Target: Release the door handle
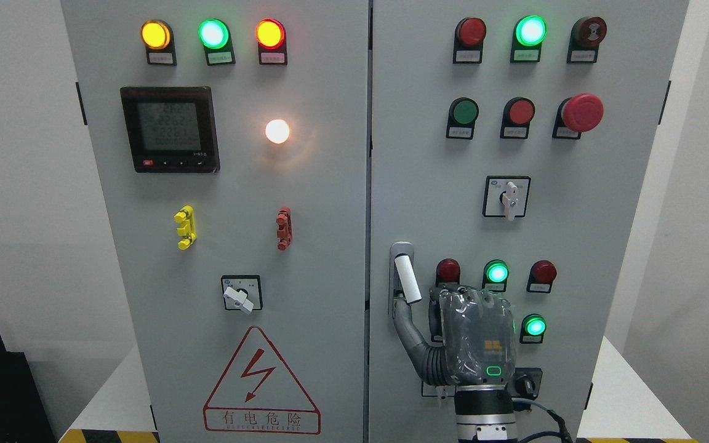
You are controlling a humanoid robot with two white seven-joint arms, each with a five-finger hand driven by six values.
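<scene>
Grey cabinet doors (330, 203) are filling my view, and my right hand (474, 341), fingers curled closed and gripping nothing, is touching thumb-tip to the foot of the white door handle (407, 278), so I judge releasing is nearly done, needing only a pull-back.

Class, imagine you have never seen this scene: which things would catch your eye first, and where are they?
First, the lit lamps: a yellow lamp, a green one and a red one glow along the top of the left door, with a bright white light below them. Then the big red mushroom button at the upper right of the right door. Low on that door, the robot's right hand reaches its thumb up to the base of the white door handle.
</scene>
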